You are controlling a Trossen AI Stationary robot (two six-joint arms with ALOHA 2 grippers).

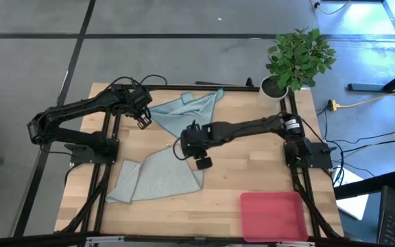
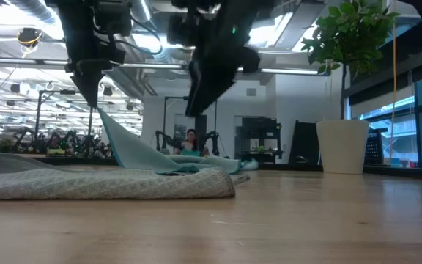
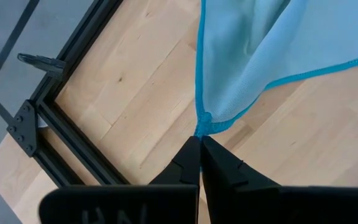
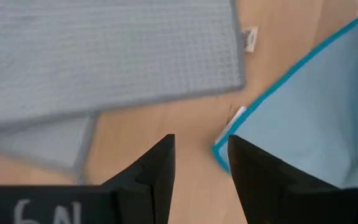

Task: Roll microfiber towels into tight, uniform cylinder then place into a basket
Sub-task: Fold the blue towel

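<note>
A light teal-blue towel [image 1: 190,113] lies at the far middle of the table, with one corner raised off the wood. My left gripper [image 1: 145,123] is shut on that corner. The larger grey-green towel [image 1: 160,175] lies folded and flat nearer the front left. My right gripper [image 1: 201,162] hovers open over bare wood between the two towels. In its wrist view the fingers [image 4: 157,168] stand just short of another teal towel corner [image 4: 225,149], the one with a white tag, and touch nothing. The pink basket [image 1: 273,214] sits at the front right. My left gripper pinches the teal towel's corner [image 3: 201,124], where two hemmed edges meet, between its two fingertips. The fingers slant down from above. That corner [image 2: 97,110] is lifted clear. From it the cloth slopes down to the table, where the rest lies.
A potted plant [image 1: 297,58] stands at the far right corner. Black frame rails [image 3: 73,106] run along the table's left, far and right sides. Bare wood shows between the grey-green towel and the basket.
</note>
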